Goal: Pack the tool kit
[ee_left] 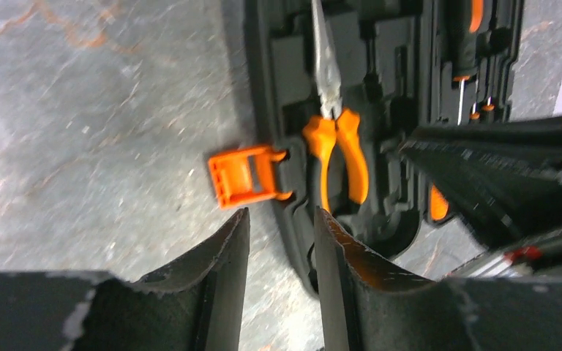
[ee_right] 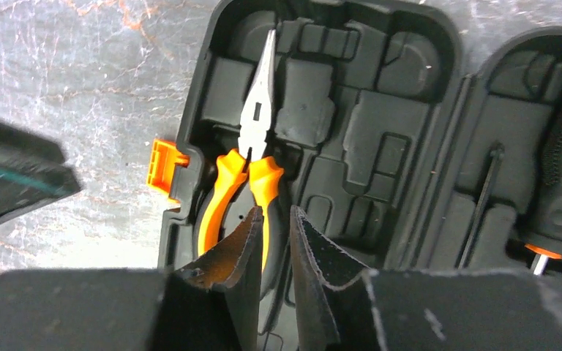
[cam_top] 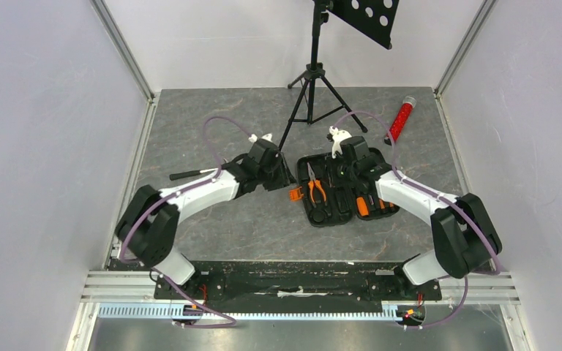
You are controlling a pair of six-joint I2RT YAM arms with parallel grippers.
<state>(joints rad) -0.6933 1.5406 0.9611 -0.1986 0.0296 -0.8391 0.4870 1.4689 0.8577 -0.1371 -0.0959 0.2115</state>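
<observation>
The black tool kit case (cam_top: pixel 323 213) lies open on the table. Orange-handled pliers (cam_top: pixel 315 189) sit in its left half and orange-and-black screwdrivers (cam_top: pixel 366 205) in its right half. The orange latch (cam_top: pixel 296 194) sticks out of its left edge. My left gripper (ee_left: pixel 282 219) is open and empty, low beside the latch (ee_left: pixel 245 175), with the case's left rim (ee_left: pixel 300 241) by its right finger. My right gripper (ee_right: pixel 276 219) is narrowly open, holds nothing, and hovers over the pliers' handles (ee_right: pixel 227 183) inside the case (ee_right: pixel 366 124).
A black tripod stand (cam_top: pixel 311 80) stands just behind the case. A red glittery tube (cam_top: pixel 402 117) lies at the back right. A thin black tool (cam_top: pixel 190 174) lies on the table behind my left forearm. Grey walls enclose the table.
</observation>
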